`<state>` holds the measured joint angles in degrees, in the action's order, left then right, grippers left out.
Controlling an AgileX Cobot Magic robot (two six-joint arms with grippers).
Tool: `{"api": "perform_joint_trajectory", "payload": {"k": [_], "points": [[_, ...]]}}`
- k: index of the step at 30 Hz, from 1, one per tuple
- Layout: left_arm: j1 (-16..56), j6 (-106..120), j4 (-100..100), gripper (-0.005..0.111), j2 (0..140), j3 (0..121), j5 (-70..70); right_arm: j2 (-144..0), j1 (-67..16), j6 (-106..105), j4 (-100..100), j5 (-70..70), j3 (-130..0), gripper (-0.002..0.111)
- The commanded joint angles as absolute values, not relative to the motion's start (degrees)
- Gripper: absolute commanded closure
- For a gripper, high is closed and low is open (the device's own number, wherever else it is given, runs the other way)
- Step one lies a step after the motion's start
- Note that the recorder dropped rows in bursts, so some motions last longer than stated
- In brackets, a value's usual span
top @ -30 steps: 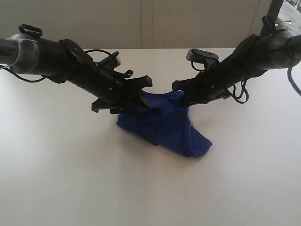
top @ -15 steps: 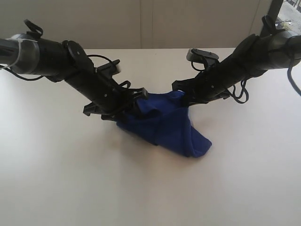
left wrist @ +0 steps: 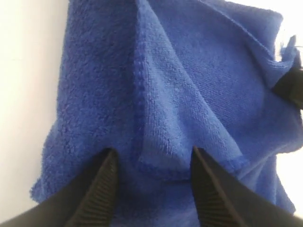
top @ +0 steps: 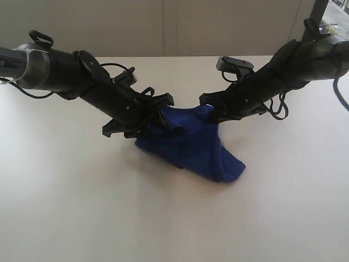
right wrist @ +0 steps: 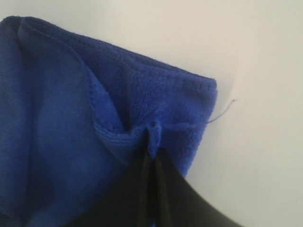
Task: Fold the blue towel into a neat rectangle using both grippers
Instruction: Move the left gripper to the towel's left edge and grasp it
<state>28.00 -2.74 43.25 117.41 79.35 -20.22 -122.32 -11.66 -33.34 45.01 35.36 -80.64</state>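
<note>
On white table [top: 76, 207], finds towel [top: 199, 153] bunched mid-surface between both arms. Pinches one hemmed corner tight in right gripper [right wrist: 152, 153]. Holds left gripper [left wrist: 153, 152] half open, straddling a folded hem lying just ahead; likely needs closing there next.

Exterior camera looks down over the table [top: 82, 207]; close wrist cameras share the blue towel [left wrist: 199, 85].

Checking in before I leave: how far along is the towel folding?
Done: very little; the blue towel lies bunched and creased on the table, no rectangle. In hand: the right claw is shut on a towel edge; the left claw is open, its fingers straddling a hem. Left: probably grip with the left claw, spread the cloth flat, then fold it.
</note>
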Motion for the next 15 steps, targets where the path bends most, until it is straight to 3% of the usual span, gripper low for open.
{"api": "perform_joint_trajectory", "payload": {"k": [1, 15], "points": [[28.1, -2.6, 46.5, 0.054, 119.4, 79.4, -21.1, -122.2, -11.3, -33.4, 45.4, 35.1, -80.5, 0.108], [28.1, 7.0, 58.1, 0.054, 119.3, 79.4, -20.6, -122.2, -11.3, -33.6, 45.4, 34.8, -80.5, 0.108]]}}
